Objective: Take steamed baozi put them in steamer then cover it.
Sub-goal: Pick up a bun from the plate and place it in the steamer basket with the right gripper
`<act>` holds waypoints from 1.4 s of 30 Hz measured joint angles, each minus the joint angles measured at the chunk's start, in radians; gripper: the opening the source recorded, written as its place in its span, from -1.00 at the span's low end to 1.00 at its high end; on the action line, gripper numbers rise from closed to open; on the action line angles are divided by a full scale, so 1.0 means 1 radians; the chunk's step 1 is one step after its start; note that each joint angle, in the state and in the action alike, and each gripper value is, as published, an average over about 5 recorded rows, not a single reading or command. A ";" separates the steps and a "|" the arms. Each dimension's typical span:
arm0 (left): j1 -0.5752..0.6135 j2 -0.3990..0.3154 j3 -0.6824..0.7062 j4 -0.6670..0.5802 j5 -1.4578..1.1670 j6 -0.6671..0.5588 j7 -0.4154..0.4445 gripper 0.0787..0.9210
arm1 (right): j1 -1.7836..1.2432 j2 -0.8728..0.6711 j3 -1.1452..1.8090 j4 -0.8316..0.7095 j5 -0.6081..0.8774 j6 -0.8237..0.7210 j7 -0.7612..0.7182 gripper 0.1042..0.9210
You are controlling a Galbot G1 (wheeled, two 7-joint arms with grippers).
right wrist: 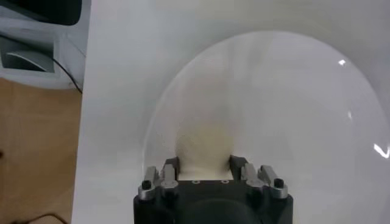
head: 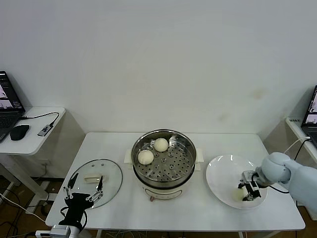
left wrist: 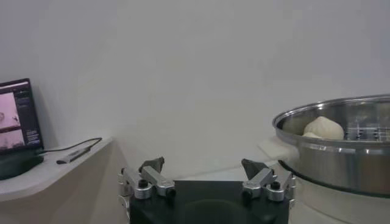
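The steel steamer (head: pixel 163 163) stands mid-table with two pale baozi (head: pixel 145 156) (head: pixel 161 144) on its perforated tray. A third baozi (head: pixel 238 194) (right wrist: pixel 205 146) lies on the white plate (head: pixel 225 171) at the right. My right gripper (head: pixel 246 191) (right wrist: pixel 205 164) is down on the plate, closing on this baozi, one finger at each side. The glass cover (head: pixel 101 171) with its cream handle lies flat on the table at the left. My left gripper (head: pixel 83 191) (left wrist: pixel 204 167) hangs open by the cover's front edge, with nothing between its fingers.
The plate (right wrist: pixel 274 109) sits near the table's right edge. A side desk (head: pixel 34 131) at the left carries a laptop, a mouse (head: pixel 19 132) and a cable. Another laptop (head: pixel 311 116) shows at the far right. The steamer's rim (left wrist: pixel 332 131) is well to the right of my left gripper.
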 measured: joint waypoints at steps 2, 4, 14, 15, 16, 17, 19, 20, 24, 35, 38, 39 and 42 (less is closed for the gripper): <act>-0.002 0.002 0.001 -0.002 -0.001 0.001 0.001 0.77 | 0.036 -0.004 -0.013 -0.001 0.017 -0.001 -0.006 0.00; -0.004 0.003 0.002 -0.003 -0.003 0.001 0.001 0.77 | 0.081 -0.006 -0.026 -0.005 0.036 -0.002 -0.013 0.01; -0.007 0.014 -0.003 -0.004 -0.015 0.001 0.001 0.77 | 0.393 0.033 -0.150 -0.043 0.167 -0.002 -0.030 0.03; -0.007 0.014 -0.004 -0.005 -0.016 0.001 0.001 0.77 | 0.431 0.043 -0.171 -0.044 0.180 -0.001 -0.030 0.03; -0.007 0.015 -0.005 -0.005 -0.017 0.001 0.001 0.77 | 0.469 0.054 -0.193 -0.045 0.194 -0.001 -0.028 0.03; -0.007 0.015 -0.006 -0.005 -0.017 0.001 0.001 0.77 | 0.507 0.067 -0.214 -0.045 0.208 -0.001 -0.027 0.03; -0.007 0.014 -0.007 -0.004 -0.019 0.001 0.001 0.77 | 0.577 0.096 -0.256 -0.045 0.235 -0.001 -0.022 0.03; -0.006 0.013 -0.008 -0.003 -0.019 0.001 0.001 0.77 | 0.611 0.113 -0.276 -0.044 0.249 0.000 -0.019 0.03; -0.006 0.008 -0.011 0.000 -0.020 0.000 0.000 0.77 | 0.721 0.188 -0.357 -0.033 0.300 0.011 -0.003 0.03; -0.010 -0.008 -0.018 -0.001 -0.020 -0.002 0.000 0.77 | 0.817 0.384 -0.525 0.014 0.361 0.110 0.041 0.03; -0.014 -0.011 -0.021 0.001 -0.021 -0.002 0.000 0.77 | 0.817 0.430 -0.551 0.013 0.348 0.148 0.047 0.03; -0.015 -0.013 -0.022 0.003 -0.022 -0.003 -0.001 0.77 | 0.816 0.444 -0.559 0.011 0.341 0.162 0.049 0.03; -0.016 -0.019 -0.027 0.008 -0.022 -0.004 -0.001 0.77 | 0.809 0.485 -0.575 0.001 0.312 0.207 0.057 0.04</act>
